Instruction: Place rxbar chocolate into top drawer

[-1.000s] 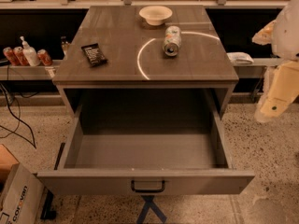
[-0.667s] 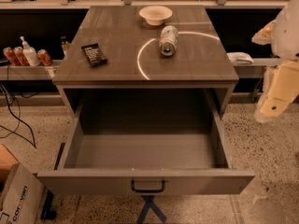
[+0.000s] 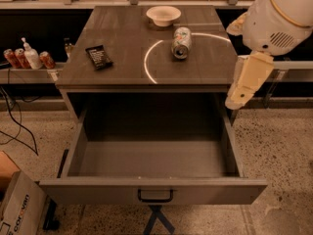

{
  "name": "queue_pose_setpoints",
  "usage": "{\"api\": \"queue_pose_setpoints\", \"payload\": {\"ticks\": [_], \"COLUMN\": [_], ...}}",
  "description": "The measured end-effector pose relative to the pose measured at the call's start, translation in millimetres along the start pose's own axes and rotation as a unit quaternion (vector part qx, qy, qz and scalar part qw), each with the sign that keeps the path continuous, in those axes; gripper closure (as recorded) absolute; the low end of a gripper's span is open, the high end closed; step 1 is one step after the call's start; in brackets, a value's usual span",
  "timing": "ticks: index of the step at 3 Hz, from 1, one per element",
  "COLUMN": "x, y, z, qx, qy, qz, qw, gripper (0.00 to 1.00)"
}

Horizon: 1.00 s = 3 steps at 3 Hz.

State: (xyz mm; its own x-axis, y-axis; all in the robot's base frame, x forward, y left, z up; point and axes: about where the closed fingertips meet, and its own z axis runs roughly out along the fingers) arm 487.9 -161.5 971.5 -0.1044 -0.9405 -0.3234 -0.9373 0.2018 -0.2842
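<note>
The rxbar chocolate (image 3: pixel 99 57), a small flat black wrapper, lies on the left part of the grey cabinet top (image 3: pixel 122 70). The top drawer (image 3: pixel 98 191) is pulled wide open below it, its grey interior holds nothing, and its dark bar handle (image 3: pixel 155 196) is centred on the front panel. My gripper (image 3: pixel 240 98) hangs as a pale piece from the white arm at the right. It is beside the cabinet's right front corner and above the drawer's right wall, far from the bar. It holds nothing that I can see.
A green-white drink can (image 3: pixel 181 42) lies on its side on the cabinet top, with a pale bowl (image 3: pixel 163 15) behind it. Bottles and cans (image 3: pixel 27 58) stand on a low shelf at the left. A cardboard box (image 3: pixel 17 209) and cables lie on the floor at the left.
My arm has swung left, from the right edge of the view toward the cabinet's right front corner. The can has rolled slightly right; the bar, bowl and drawer have not moved.
</note>
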Motion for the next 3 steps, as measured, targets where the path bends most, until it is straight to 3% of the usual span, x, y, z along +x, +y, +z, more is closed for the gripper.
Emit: {"api": "queue_pose_setpoints", "payload": {"ticks": [1,3], "x": [-32,-99], "y": [-17,-52], "z": [21,53], "qx": [-0.004,-0.016], "qy": [-0.053,-0.141], "qz": [-0.015,-0.045], "qw": [0.9985,0.9888], "gripper": [0.00,0.00]}}
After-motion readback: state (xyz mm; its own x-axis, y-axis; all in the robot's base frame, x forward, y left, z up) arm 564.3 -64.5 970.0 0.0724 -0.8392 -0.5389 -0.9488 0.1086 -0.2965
